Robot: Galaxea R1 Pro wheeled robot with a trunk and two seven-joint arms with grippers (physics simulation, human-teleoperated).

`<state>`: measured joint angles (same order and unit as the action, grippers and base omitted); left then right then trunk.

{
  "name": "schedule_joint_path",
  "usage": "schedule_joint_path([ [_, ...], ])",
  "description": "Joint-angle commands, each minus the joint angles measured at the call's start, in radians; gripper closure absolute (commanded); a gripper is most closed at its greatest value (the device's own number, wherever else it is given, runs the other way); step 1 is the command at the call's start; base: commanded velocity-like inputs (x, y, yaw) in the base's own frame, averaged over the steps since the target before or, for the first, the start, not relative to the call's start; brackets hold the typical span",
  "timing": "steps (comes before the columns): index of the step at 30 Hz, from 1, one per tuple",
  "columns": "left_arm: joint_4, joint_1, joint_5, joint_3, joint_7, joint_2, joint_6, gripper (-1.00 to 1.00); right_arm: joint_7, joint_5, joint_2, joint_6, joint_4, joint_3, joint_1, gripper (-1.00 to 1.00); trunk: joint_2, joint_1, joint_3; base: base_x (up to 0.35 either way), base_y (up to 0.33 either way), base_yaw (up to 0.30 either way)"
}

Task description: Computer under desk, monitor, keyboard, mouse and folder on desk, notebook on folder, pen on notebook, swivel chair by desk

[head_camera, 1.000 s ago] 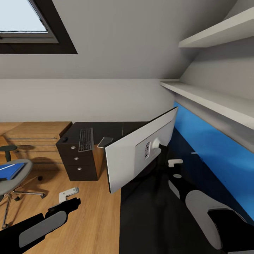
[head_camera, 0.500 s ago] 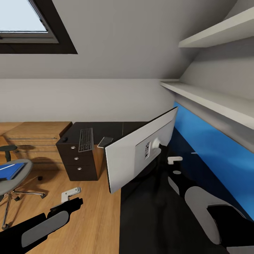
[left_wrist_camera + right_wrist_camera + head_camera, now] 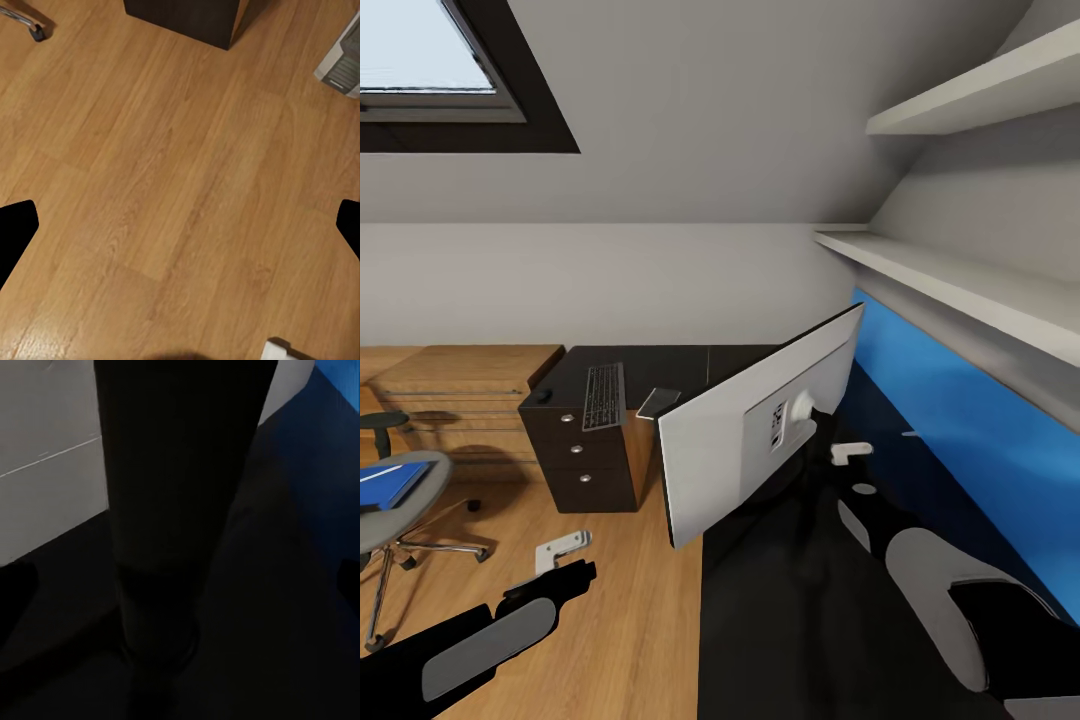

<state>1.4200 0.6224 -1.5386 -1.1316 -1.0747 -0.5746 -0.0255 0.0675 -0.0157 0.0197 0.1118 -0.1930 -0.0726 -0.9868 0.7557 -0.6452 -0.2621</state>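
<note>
To the left of the desk [image 3: 660, 362], the swivel chair [image 3: 395, 490] is standing well apart from it on the wooden floor [image 3: 620, 600], carrying the blue folder [image 3: 385, 485] on its seat; that move is waiting to be done. Nearer the desk, the left gripper [image 3: 563, 547] is hanging over bare floor with its fingers spread and holding nothing. On the desk's far wing the keyboard [image 3: 604, 395] is lying flat, with a small dark lump, possibly the mouse [image 3: 543, 396], at the corner beside it and a thin dark-covered item, probably the notebook [image 3: 658, 402], on its other side. Further right, the monitor [image 3: 760, 430] is standing on the desk, white back toward the camera. Behind it the right gripper [image 3: 853, 452] is hovering close to the neck [image 3: 176, 510]; whether its fingers are parted I cannot tell. The grey computer [image 3: 343, 58] is sitting on the floor near the desk.
</note>
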Motion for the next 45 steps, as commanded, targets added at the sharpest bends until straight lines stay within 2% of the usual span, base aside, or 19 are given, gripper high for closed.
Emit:
schedule_joint_path([
  [1, 0.002, 0.002, -0.002, -0.002, -0.005, -0.001, -0.003, -1.00, -0.010, -0.001, 0.001, 0.015, 0.002, -0.007, -0.001, -1.00, 0.001, 0.000, -0.001, 0.000, 0.000, 0.000],
  [8, 0.038, 0.002, -0.001, 0.003, -0.006, -0.002, -0.002, -1.00, -0.067, -0.001, 0.016, 0.054, 0.006, -0.007, -0.001, -1.00, 0.001, 0.000, -0.001, 0.000, 0.000, 0.000],
  [14, 0.066, 0.002, 0.000, 0.006, -0.008, -0.002, -0.002, -1.00, -0.078, 0.000, 0.026, 0.071, 0.010, -0.006, -0.001, -1.00, 0.001, 0.000, -0.001, 0.000, 0.000, 0.000],
  [39, 0.070, 0.002, -0.001, 0.007, -0.010, -0.002, -0.004, -1.00, -0.080, -0.001, 0.029, 0.081, 0.010, -0.007, -0.001, -1.00, 0.176, -0.096, -0.080, 0.000, 0.000, 0.000],
  [45, 0.069, 0.002, 0.000, 0.007, -0.010, -0.002, -0.004, -1.00, -0.080, -0.001, 0.028, 0.082, 0.010, -0.007, -0.001, -1.00, 0.176, -0.096, -0.080, 0.000, 0.000, 0.000],
])
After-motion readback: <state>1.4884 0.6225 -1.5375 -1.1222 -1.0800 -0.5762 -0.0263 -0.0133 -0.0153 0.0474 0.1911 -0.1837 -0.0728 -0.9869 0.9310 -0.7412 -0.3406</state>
